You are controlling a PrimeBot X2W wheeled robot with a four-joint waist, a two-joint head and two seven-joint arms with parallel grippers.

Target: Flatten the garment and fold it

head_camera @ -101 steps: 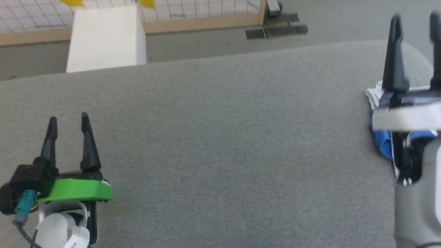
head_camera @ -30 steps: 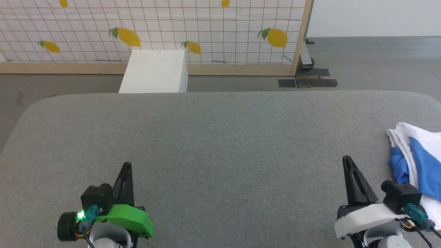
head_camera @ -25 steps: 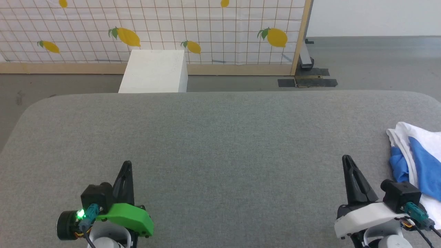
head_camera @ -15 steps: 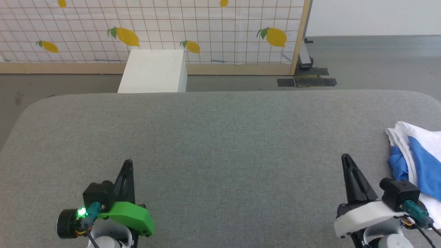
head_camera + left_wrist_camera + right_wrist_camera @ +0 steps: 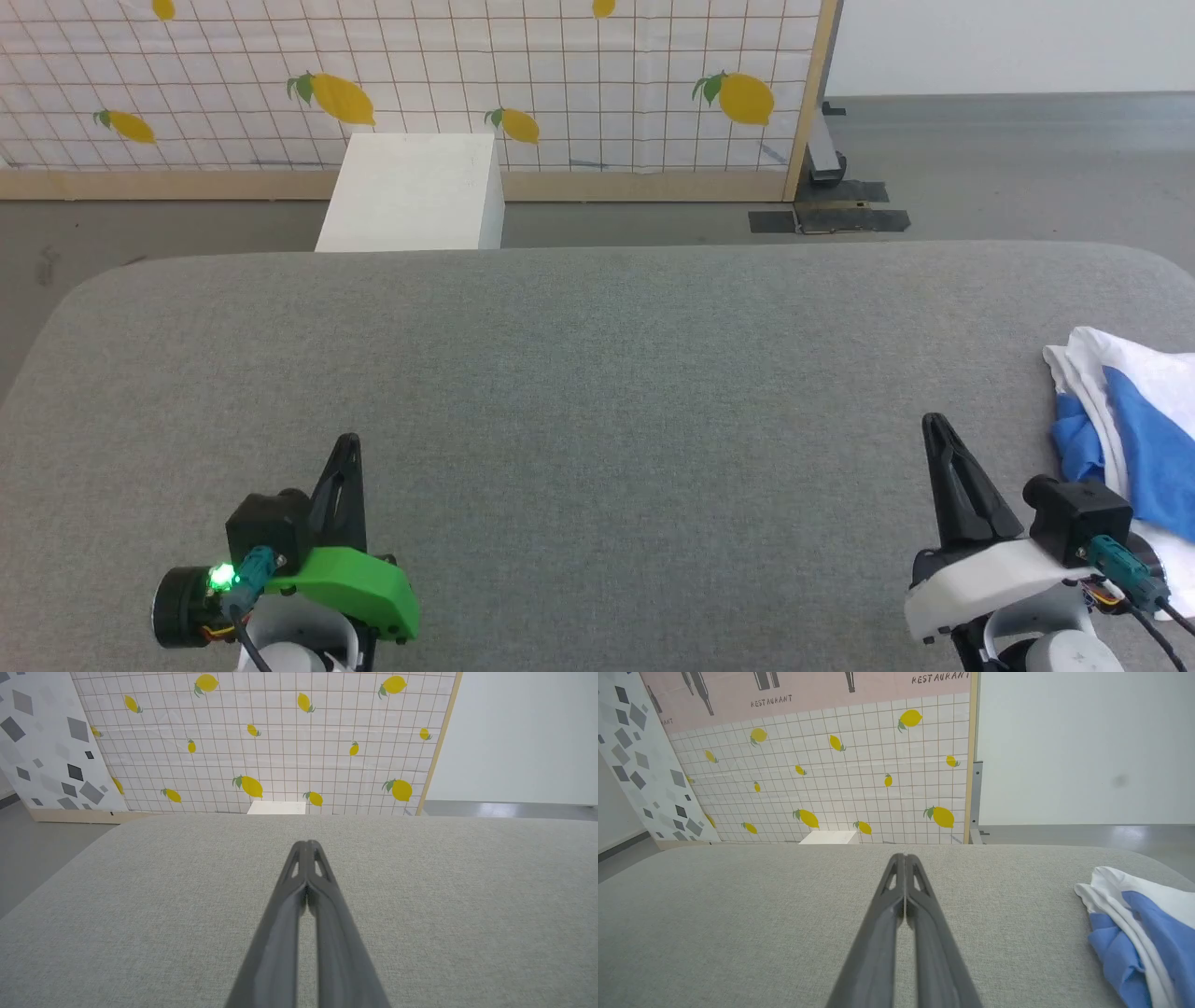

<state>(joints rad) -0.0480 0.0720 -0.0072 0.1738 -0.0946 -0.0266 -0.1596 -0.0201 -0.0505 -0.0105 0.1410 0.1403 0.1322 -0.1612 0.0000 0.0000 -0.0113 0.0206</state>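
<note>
Garment (image 5: pixel 1144 439): layered bundle at table (image 5: pixel 597 373) right edge, partly cropped, whether folded or merely bunched unclear; left gripper (image 5: pixel 347 443), right gripper (image 5: pixel 934 427) both clenched, empty.

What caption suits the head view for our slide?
Left claw and right claw rest shut over the grey table; the garment lies bunched at its right edge.

The grey fabric-covered table (image 5: pixel 597 373) bears a bunched garment (image 5: pixel 1141 443) at its right edge.
</note>
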